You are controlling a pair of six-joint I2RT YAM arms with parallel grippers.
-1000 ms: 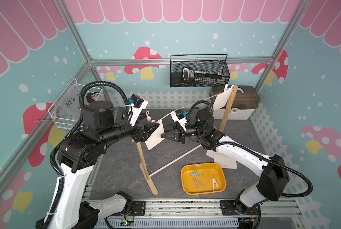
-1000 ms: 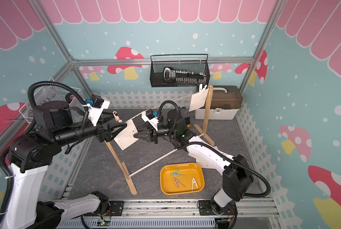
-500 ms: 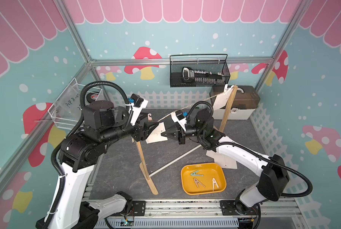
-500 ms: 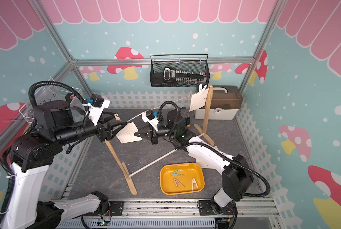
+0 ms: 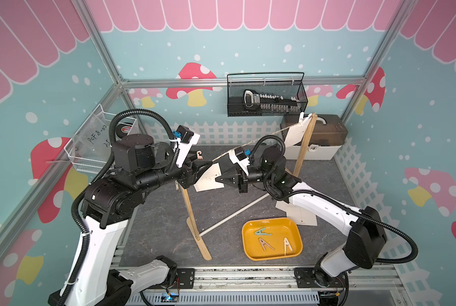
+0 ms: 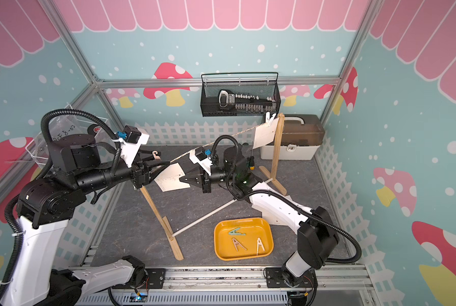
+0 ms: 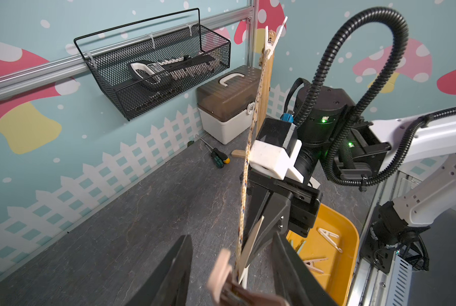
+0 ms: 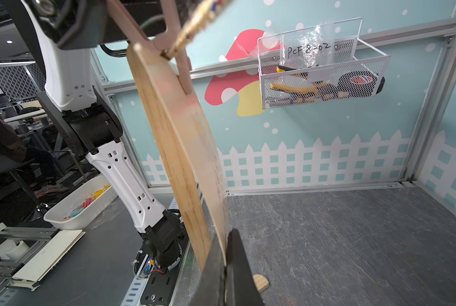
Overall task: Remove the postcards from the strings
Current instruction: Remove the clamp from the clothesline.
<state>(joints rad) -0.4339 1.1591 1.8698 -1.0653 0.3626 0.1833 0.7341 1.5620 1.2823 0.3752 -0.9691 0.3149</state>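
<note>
In both top views the string (image 5: 261, 139) runs from the near post (image 5: 192, 212), whose foot stands by the front edge of the worktop (image 5: 155, 225), up to the far post (image 5: 303, 148) near the back right corner. One postcard (image 5: 208, 181) hangs from it just beside the top of the near post, above the middle of the worktop, pinned by a pink clothespin (image 5: 198, 154). This card lies between the two pincers. The left gripper (image 5: 207, 166) is at its pinned upper edge, and the right gripper (image 5: 217, 179) is clamped on the opposite, free edge. The card is tilted and does not hang straight down. The left arm is nearer to the pin, so I judge that the coming move is its squeeze on the pin. A second postcard (image 5: 294, 135) hangs at the far post. Other cards (image 5: 305, 217) lie on the worktop toward the right edge, partly under the right arm.

In the left wrist view the left fingers (image 7: 179, 267) stand apart with the pin between them, and a gap shows on each side. The pin is blurred and cut off by the frame. The postcard shows only edge-on.

In the right wrist view the right fingers (image 8: 237, 265) are pressed together on the card's edge. Card and post overlap here and are hard to separate.
</note>
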